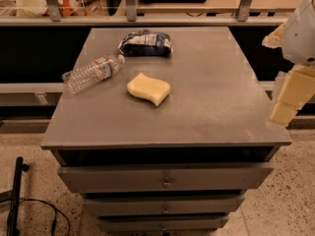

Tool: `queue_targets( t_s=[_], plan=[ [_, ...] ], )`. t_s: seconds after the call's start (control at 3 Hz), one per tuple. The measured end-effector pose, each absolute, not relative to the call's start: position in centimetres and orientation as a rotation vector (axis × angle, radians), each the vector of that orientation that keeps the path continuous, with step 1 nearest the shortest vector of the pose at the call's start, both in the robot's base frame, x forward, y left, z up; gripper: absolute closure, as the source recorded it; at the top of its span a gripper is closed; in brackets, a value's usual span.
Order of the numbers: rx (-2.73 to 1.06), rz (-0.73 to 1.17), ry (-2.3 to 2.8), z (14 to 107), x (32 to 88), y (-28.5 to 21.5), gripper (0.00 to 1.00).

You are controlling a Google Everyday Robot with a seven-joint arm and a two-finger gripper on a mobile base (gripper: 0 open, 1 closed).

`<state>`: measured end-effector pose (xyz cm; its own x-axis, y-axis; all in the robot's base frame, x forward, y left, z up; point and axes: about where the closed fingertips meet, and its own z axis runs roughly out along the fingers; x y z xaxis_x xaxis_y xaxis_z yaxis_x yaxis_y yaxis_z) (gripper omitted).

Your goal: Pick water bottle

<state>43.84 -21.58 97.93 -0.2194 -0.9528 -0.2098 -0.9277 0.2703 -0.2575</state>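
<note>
My hand [290, 95] hangs at the right edge of the view, beside the table's [211, 107] right rim and well apart from everything on it. It is fully open; it has hold of nothing I can see.

The water bottle [92, 73] lies on its side near the table's left edge, cap pointing toward the back right and base toward the front left corner. A snack bag [145, 43] sits just behind the cap end, near but apparently not touching. A yellow sponge [148, 88] lies to the bottle's right, apart from it.

Risks noted:
- The bottle is round and lying down; an off-centre touch could roll it, and the left edge is near, so it could drop off.
- My approach from the right crosses over the sponge, and a low pass could push it into the bottle.
- Closing near the cap could catch the bag instead.
- Thin ribbed plastic may buckle or slip out under a hard squeeze.
</note>
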Motion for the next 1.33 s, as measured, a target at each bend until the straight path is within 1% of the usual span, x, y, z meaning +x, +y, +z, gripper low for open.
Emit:
queue_targets(
  t_s=[0.33,0.67,1.0,1.33],
  plan=[
    [-1.718,-0.109,2.223,97.9,43.8,-21.6,0.00],
    [-1.736,-0.093,2.184,97.8,45.1,-20.7,0.00],
    [-1.769,-0.028,2.096,96.9,48.4,-18.4,0.00],
    [-1.797,0.091,1.980,95.5,52.7,-14.7,0.00]
  ],
)
